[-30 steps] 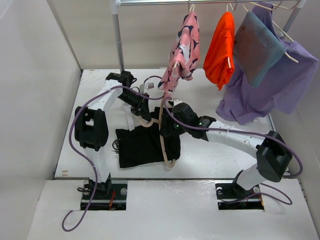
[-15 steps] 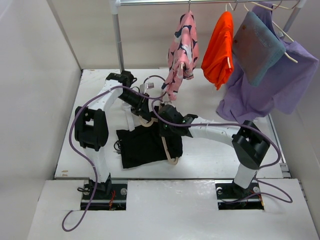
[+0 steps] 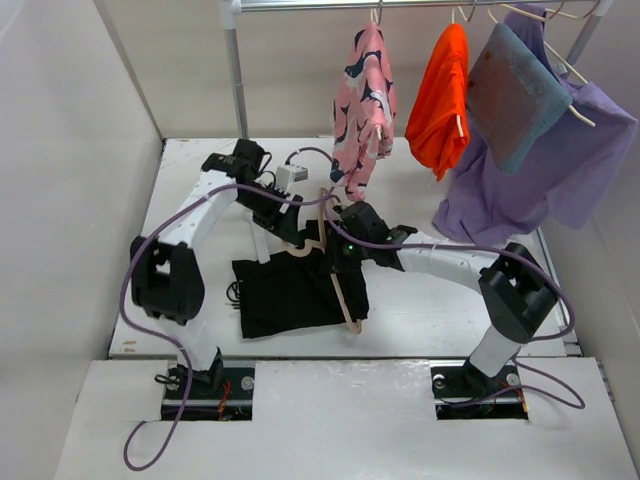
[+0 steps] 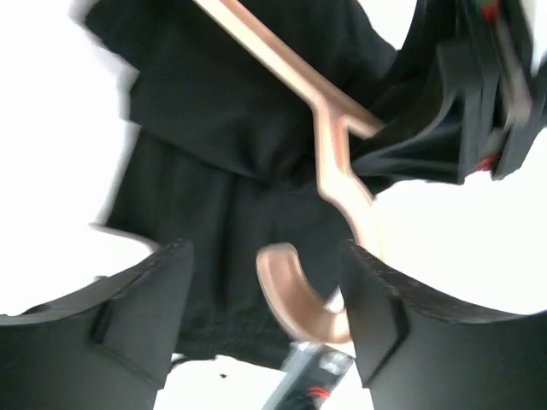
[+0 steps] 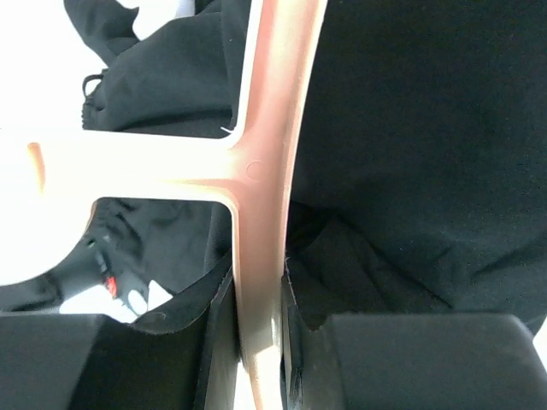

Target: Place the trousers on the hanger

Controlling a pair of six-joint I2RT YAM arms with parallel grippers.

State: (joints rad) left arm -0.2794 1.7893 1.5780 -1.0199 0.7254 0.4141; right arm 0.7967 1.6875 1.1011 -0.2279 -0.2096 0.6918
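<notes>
The right end effector pinches the hanger over the trousers while the left end effector gapes open, so the thin hanger could twist and slip.

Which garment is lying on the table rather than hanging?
The black trousers, flat on the table; the pink garment, orange garment and purple garment all hang from the rail.

trousers: soft matt black cloth | hanger: smooth pale beige plastic, faint sheen | table: matt white
</notes>
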